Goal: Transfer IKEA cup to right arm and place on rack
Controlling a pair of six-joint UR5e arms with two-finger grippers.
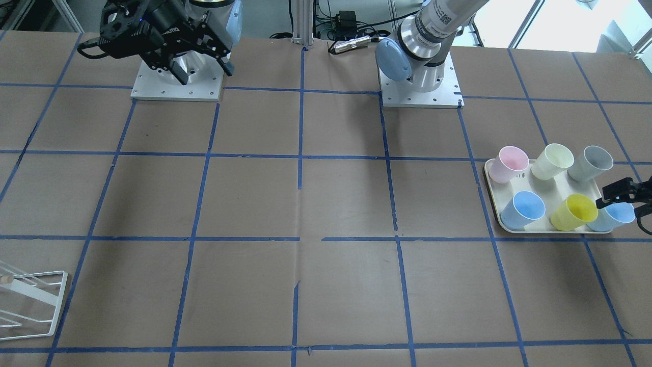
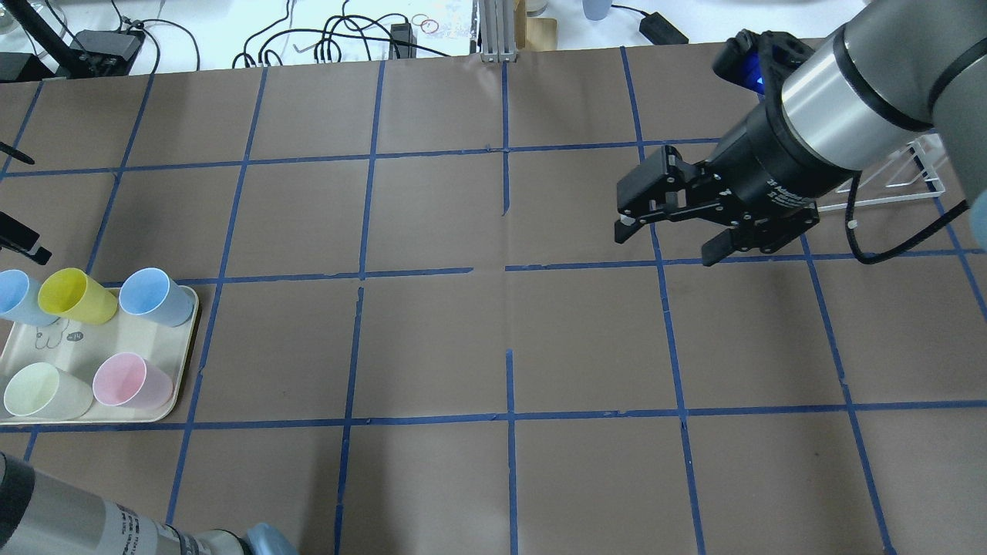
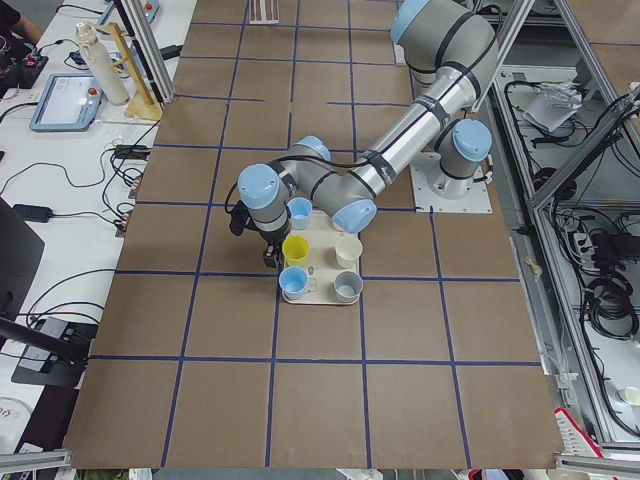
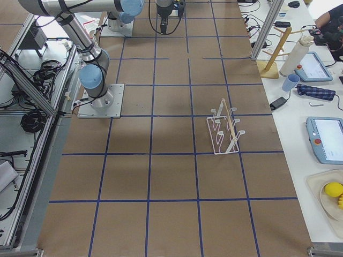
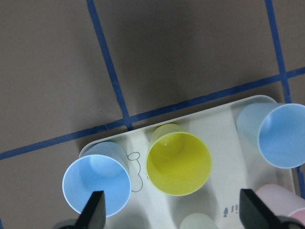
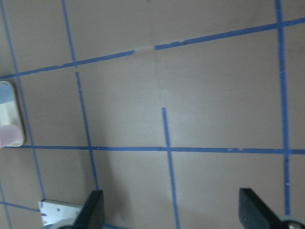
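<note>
rack [image 4: 225, 127] seen whole only in r-side view.

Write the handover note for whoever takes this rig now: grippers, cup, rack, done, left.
Left gripper: open, empty, poised over the yellow IKEA cup.
Right gripper: open, empty, above the table.
Cup: upright on the tray among five other cups.
Rack: empty, far across the table from the tray.
Done: nothing yet.
Left: grasp, hand-over, placing on the rack.

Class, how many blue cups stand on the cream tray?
2. One blue cup sits at the tray's corner; the other blue cup sits past the yellow cup, ending that row.
</note>
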